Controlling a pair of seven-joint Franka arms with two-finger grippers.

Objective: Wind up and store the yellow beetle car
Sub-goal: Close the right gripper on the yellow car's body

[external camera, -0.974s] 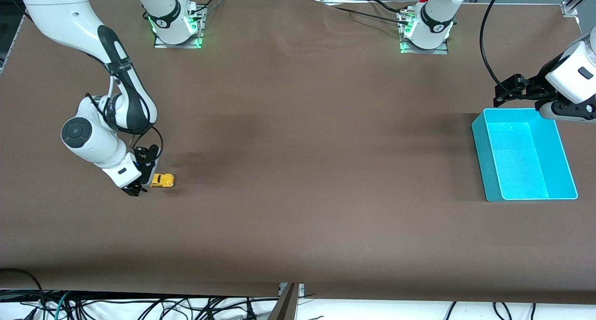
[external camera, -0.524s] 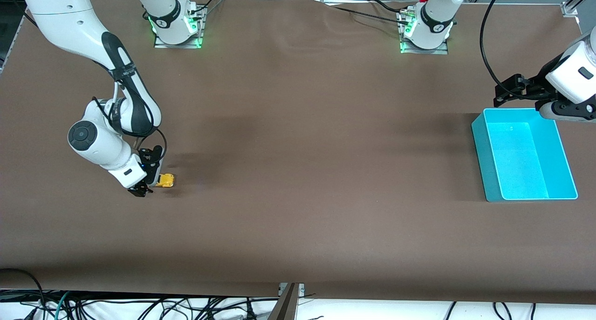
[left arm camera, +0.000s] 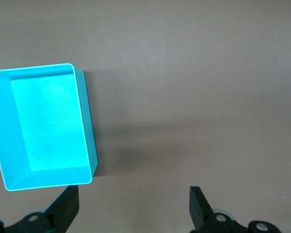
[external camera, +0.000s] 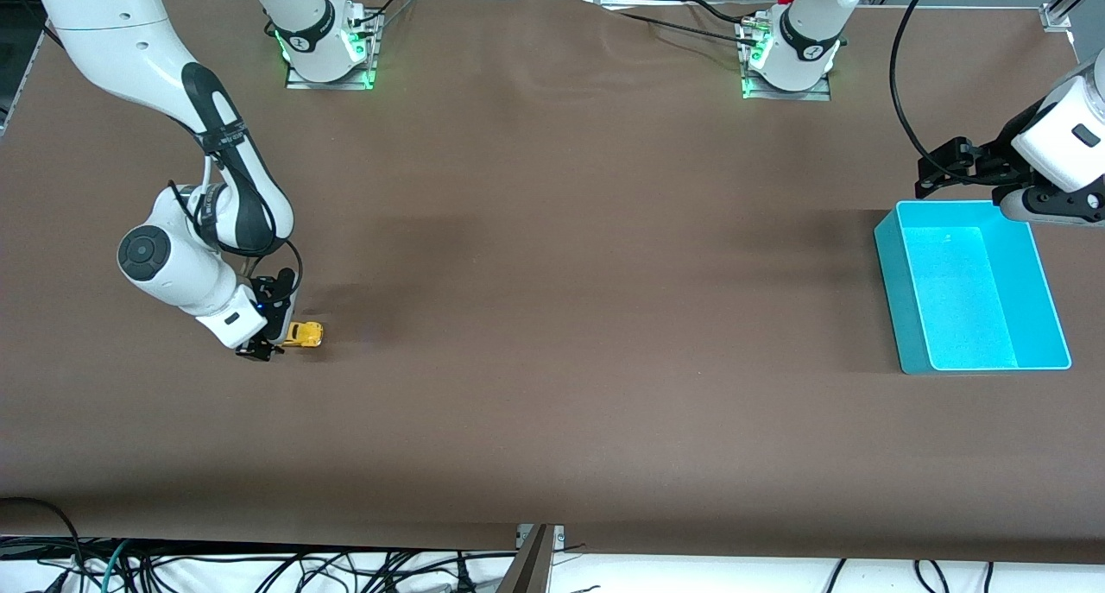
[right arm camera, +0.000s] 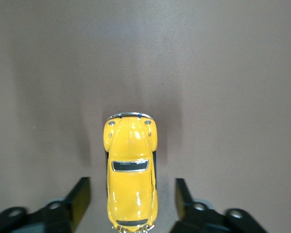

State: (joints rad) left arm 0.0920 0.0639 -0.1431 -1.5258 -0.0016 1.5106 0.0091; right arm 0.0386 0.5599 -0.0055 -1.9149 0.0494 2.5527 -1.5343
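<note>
The yellow beetle car stands on the brown table toward the right arm's end. In the right wrist view the car lies between the two fingers with a gap on each side. My right gripper is open and low over the car's rear end; its fingers do not touch it. The cyan bin stands empty at the left arm's end and also shows in the left wrist view. My left gripper is open and empty, held above the table beside the bin, and waits.
The brown table is bare between the car and the bin. Both arm bases stand on plates along the table's edge farthest from the front camera. Cables hang below the edge nearest that camera.
My right gripper has moved toward the car and now straddles its rear end. The car, the bin and the left arm have not moved.
</note>
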